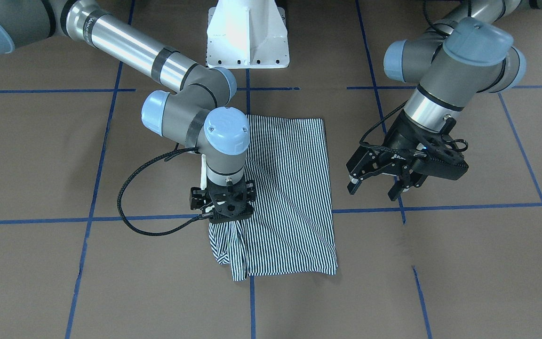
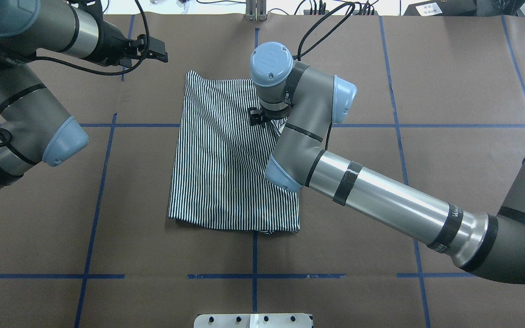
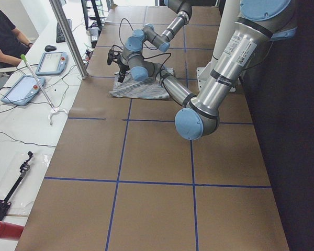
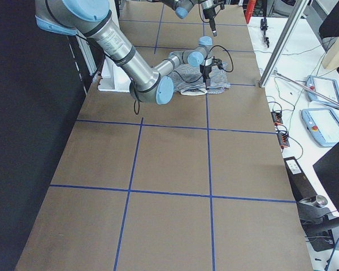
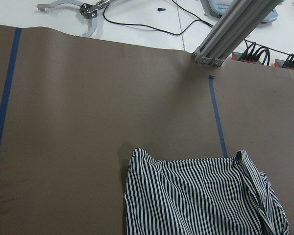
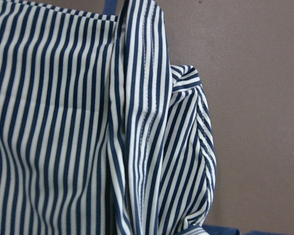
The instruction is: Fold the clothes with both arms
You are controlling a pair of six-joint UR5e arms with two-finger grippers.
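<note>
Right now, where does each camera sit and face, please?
Front: across table, facing left arm, right arm, shirt.
Overhead: behind both arms, looking forward and down.
Exterior left: left end; left arm near.
Exterior right: right end; right arm near.
Left wrist: toward shirt's edge; no arm.
Right wrist: close over shirt; no arm.
All share shirt.

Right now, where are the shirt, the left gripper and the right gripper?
shirt (image 1: 294, 155), front-facing view, flat middle.
left gripper (image 1: 372, 192), front-facing view, between open jaws.
right gripper (image 1: 226, 207), front-facing view, black body above shirt.

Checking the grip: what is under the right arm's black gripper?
The navy-and-white striped shirt, bunched at that edge. The right gripper hides its own fingertips, so any pinch is unseen.
</note>
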